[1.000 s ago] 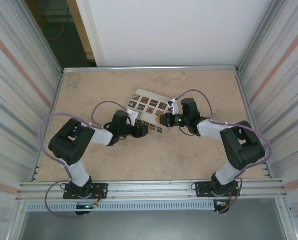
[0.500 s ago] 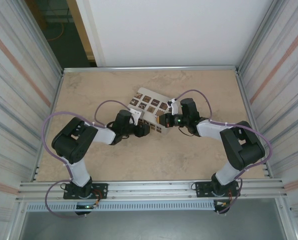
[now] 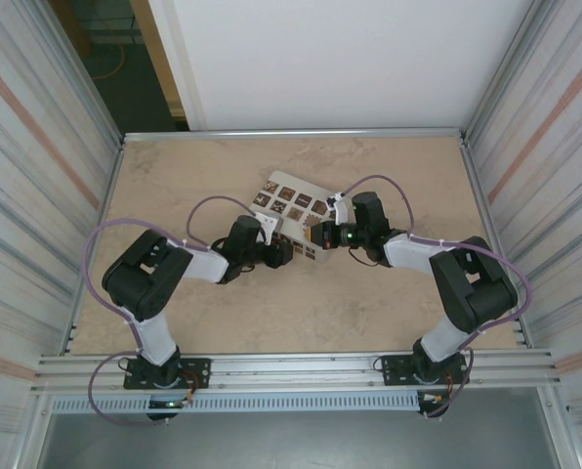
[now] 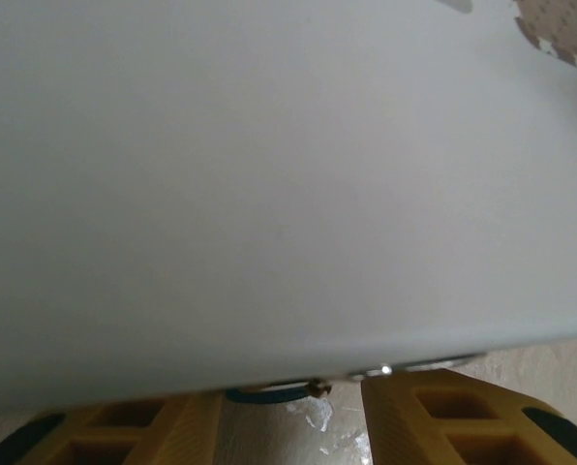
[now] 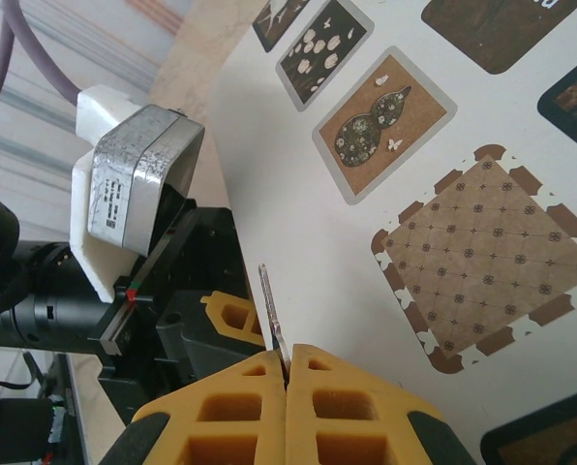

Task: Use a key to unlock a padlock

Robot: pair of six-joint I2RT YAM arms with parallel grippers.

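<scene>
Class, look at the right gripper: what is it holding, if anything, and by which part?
The right gripper pinches the key by one end, jaws shut; the rest of the thin metal sliver sticks out free.

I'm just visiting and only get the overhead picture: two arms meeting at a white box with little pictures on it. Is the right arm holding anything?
Observer: Yes. Its wrist camera shows the right gripper shut on the key, a thin metal sliver poking out from between the fingertips.
Operator: Where is that sliver aimed?
Observer: It lines up with the edge of the white box; whether they touch, I cannot tell.
Operator: Is the other hand clamped too?
Observer: No. The left wrist camera shows the left gripper with its yellow fingers apart, close against the box's plain white side.
</scene>
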